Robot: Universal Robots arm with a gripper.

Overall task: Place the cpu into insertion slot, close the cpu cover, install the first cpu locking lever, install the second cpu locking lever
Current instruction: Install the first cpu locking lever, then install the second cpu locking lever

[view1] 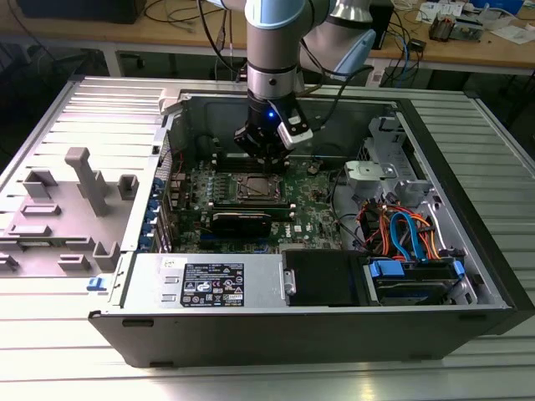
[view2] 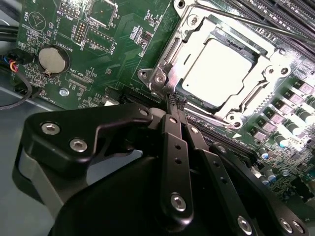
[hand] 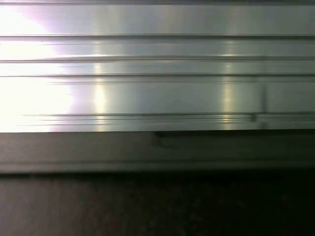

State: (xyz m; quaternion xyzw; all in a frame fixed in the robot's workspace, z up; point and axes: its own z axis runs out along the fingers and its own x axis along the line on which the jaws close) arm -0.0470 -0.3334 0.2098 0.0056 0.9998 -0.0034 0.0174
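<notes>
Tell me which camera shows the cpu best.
The second wrist view: the cpu appears large, seated in the slot under the closed cover, with the shut gripper at the socket's edge. The exterior view shows it small, below the gripper.

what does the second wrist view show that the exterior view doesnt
The second wrist view alone gives the close detail: the cpu seated under the closed cpu cover, a round coin battery, and the gripper with its jaws together beside the socket's corner. The exterior view alone gives the whole computer case, its drive cables and the grey fixture blocks. Both share the green motherboard and gripper.
</notes>
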